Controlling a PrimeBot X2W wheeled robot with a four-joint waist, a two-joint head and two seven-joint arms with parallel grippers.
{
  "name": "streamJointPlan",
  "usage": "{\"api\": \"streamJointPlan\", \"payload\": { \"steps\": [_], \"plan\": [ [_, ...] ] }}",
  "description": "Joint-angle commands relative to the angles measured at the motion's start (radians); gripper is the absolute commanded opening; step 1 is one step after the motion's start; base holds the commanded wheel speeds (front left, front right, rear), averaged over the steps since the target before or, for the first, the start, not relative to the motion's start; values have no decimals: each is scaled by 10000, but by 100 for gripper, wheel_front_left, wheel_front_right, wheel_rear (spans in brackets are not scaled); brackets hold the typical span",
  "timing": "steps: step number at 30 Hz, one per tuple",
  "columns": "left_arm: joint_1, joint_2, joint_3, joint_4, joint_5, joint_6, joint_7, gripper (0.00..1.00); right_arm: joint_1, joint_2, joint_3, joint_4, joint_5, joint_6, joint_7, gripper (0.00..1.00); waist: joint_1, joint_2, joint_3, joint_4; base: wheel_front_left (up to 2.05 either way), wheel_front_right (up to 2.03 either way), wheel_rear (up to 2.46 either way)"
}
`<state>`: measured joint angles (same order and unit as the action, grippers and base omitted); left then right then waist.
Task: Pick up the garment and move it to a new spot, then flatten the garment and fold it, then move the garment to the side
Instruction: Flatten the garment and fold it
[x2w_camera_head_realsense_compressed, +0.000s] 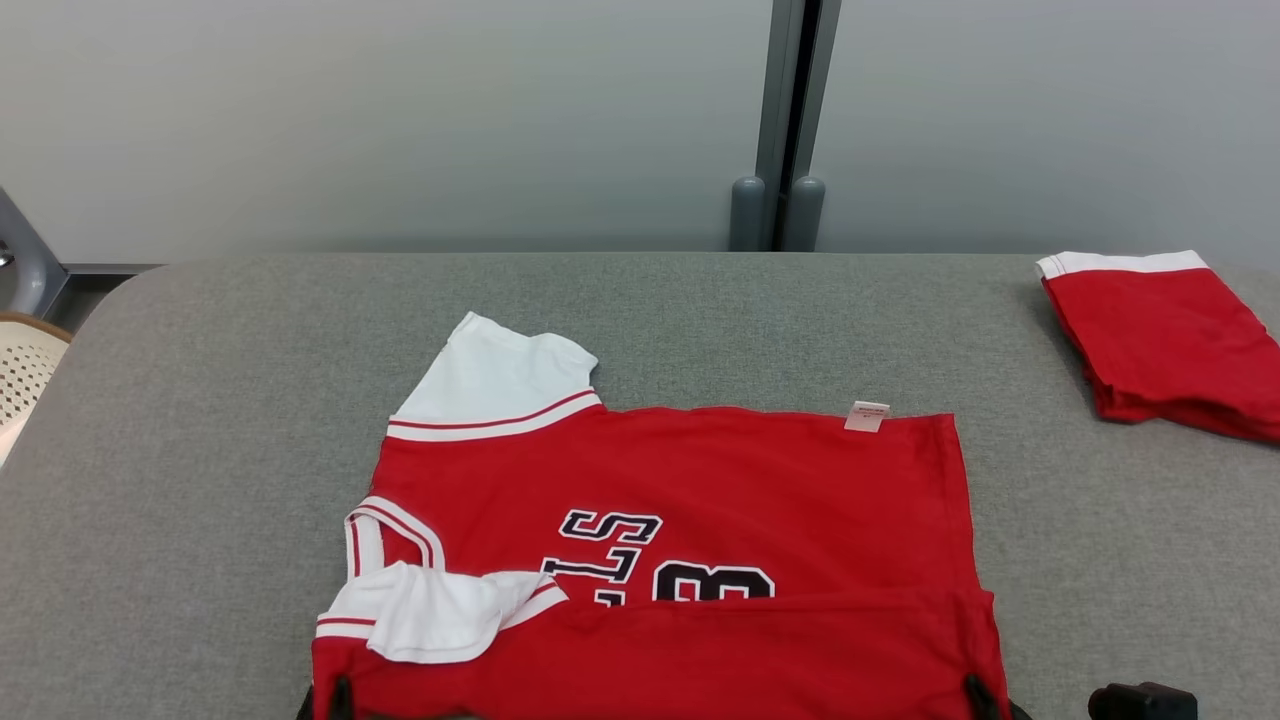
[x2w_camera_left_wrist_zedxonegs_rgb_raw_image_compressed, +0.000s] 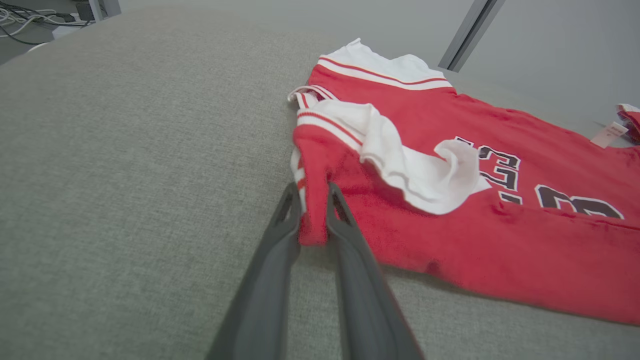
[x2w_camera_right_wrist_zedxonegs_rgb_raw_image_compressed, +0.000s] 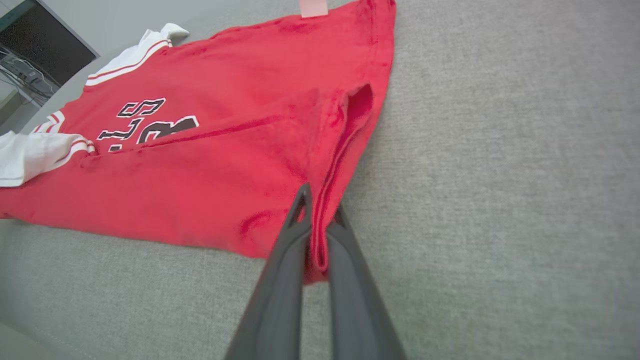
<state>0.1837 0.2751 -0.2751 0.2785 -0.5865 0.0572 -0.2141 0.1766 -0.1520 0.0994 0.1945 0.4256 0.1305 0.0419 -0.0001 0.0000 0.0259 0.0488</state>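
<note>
Soft, light and limp, the red shirt (x2w_camera_head_realsense_compressed: 680, 480) lies spread on the grey worktop (x2w_camera_head_realsense_compressed: 200, 400), its near edge doubled over, with the left fingers (x2w_camera_left_wrist_zedxonegs_rgb_raw_image_compressed: 272, 255) and right fingers (x2w_camera_right_wrist_zedxonegs_rgb_raw_image_compressed: 287, 265) each pinched tight on a near corner, seemingly the best hold for folding evenly.

A grey fabric-covered bench (x2w_camera_head_realsense_compressed: 200, 420) with a rounded far-left corner stands before pale grey wall panels (x2w_camera_head_realsense_compressed: 400, 120), split by a dark vertical post (x2w_camera_head_realsense_compressed: 797, 90). Beyond its left edge sits a cream perforated plastic shell (x2w_camera_head_realsense_compressed: 25, 375); cables (x2w_camera_left_wrist_zedxonegs_rgb_raw_image_compressed: 25, 15) lie on the floor.
</note>
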Motion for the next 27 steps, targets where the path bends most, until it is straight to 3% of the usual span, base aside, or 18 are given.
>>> {"api": "streamJointPlan", "payload": {
  "steps": [1,14,27],
  "plan": [
    [54,-10,-10,-74,59,101,-38,100,178,119,-161,-128,-3,6,137,100,1,0,-27,-50,0,0,0],
    [-728,-58,633,-968,1036,235,-511,100,-917,434,-1006,-901,-1291,6,-1082,100,1,0,-76,-354,0,0,0],
    [-1943,-483,1283,-1410,2800,-217,-518,100,-2025,901,-823,-910,-2180,6,-2545,100,1,0,-40,-396,0,0,0]
  ]
}}
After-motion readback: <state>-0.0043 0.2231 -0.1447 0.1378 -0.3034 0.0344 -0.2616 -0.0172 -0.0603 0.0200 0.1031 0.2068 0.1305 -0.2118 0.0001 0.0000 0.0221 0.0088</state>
